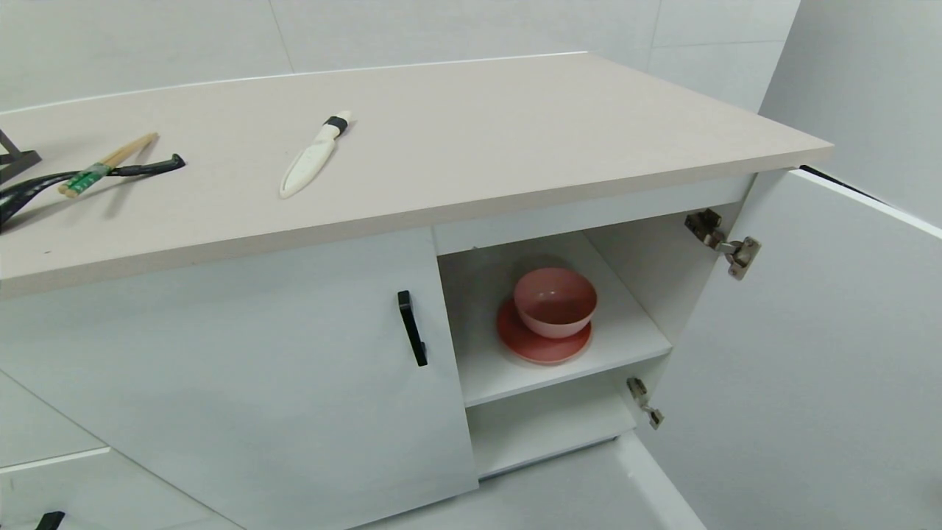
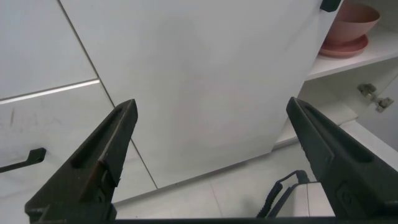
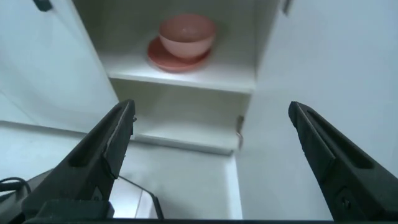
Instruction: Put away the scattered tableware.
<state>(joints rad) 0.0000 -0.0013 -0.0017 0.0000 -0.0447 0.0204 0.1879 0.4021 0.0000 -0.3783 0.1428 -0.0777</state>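
L gripper (image 2: 211,106) & R gripper (image 3: 211,107) face the cabinet (image 1: 243,383), fingers spread, nothing held. Bowl (image 1: 555,302) sits on plate (image 1: 541,346) on the shelf (image 1: 633,335). Sheathed knife (image 1: 313,156) mid-tabletop (image 1: 515,132), chopsticks (image 1: 107,163) near left edge. Both prob. light, stiff, slippery: grab mid-length.

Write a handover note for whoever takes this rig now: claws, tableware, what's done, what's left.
Left claw: open, empty, low before the closed cabinet door.
Right claw: open, empty, facing the upper shelf.
Done: pink bowl sits on red plate on that shelf; right door is open.
Left: chopsticks and white knife lie on the countertop; likely stow them, then shut the door.
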